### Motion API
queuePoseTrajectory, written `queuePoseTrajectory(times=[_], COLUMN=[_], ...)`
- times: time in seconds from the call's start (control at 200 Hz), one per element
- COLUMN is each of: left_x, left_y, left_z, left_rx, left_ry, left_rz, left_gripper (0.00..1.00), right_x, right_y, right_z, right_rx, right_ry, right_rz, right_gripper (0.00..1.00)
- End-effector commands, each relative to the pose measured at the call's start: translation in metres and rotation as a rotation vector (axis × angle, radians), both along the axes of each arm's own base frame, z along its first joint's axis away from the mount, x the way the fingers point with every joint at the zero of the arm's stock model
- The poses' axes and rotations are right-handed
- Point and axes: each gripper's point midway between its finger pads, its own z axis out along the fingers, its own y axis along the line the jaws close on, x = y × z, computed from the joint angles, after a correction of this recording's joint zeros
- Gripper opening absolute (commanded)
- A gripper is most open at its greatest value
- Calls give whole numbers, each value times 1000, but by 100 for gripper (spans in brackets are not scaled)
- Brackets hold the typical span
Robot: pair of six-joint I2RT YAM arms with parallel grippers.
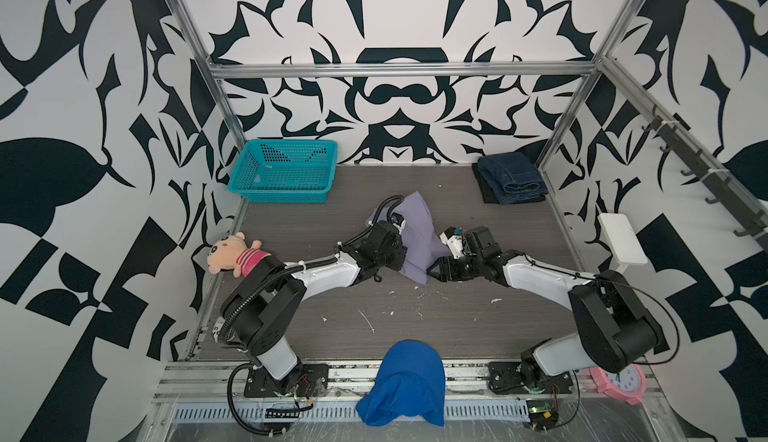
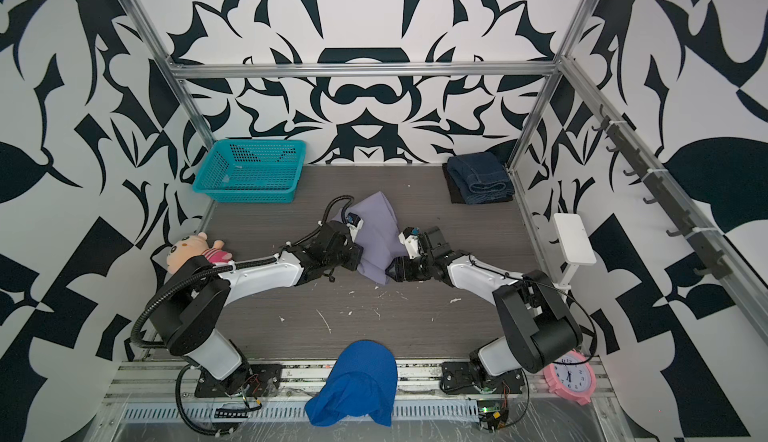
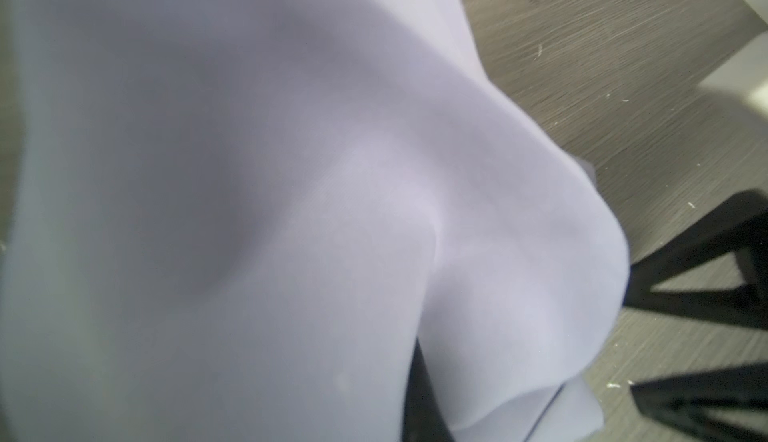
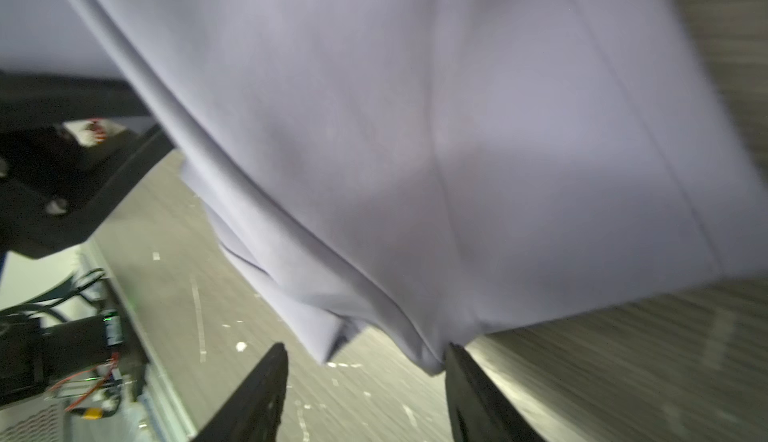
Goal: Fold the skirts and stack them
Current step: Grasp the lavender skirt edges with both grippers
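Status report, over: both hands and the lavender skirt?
Left hand shut on lavender skirt, lifted mid-table. Right hand open at its hanging corner. Denim skirt folded on black skirt, far right corner.

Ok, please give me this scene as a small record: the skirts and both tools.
lavender skirt: hanging crumpled between both tools, not folded
denim skirt: folded, on top of the black skirt, far right corner
left tool: shut on the lavender skirt
right tool: open, at the skirt's lower corner
left to do: fold the lavender skirt, stack it
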Motion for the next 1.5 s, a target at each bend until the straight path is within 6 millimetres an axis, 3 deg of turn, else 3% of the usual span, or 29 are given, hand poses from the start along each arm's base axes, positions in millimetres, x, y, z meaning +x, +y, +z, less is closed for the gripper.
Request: queuePoseTrajectory(times=[0.0,0.125,0.205,0.285,0.375,0.41,0.54,0.555,0.72,0.895,1.04,1.225,1.34,1.495], left_x=[8,10,11,14,14,15,5,4,-14,-22,-26,-35,-38,-46], left_y=[-3,3,9,17,24,29,42,43,45,36,28,21,19,13], left_z=[26,33,38,46,58,64,75,76,66,57,59,59,60,79], left_rx=[-45,-45,-44,-43,-65,-78,-132,-140,-133,-96,-118,-130,-129,-195], left_ry=[-69,-91,-115,-153,-203,-226,-288,-291,-250,-225,-240,-263,-292,-342], left_rz=[7,35,61,94,118,141,166,164,106,60,36,-19,-42,-98], left_gripper=[1,4,23,44,49,56,58,62,71,72,72,72,67,67], right_x=[2,4,8,10,13,13,18,19,32,48,61,62,59,57], right_y=[19,31,35,36,39,41,45,45,45,50,42,37,30,16], right_z=[5,8,16,30,53,64,107,111,158,218,272,342,363,360], right_rx=[56,71,89,106,143,166,228,231,259,320,330,393,396,353], right_ry=[-33,-52,-80,-114,-152,-162,-199,-201,-265,-335,-437,-558,-609,-634], right_rz=[82,117,119,120,118,115,89,87,36,-9,-81,-113,-137,-198], right_gripper=[47,23,0,0,0,0,0,0,0,0,0,0,0,0])
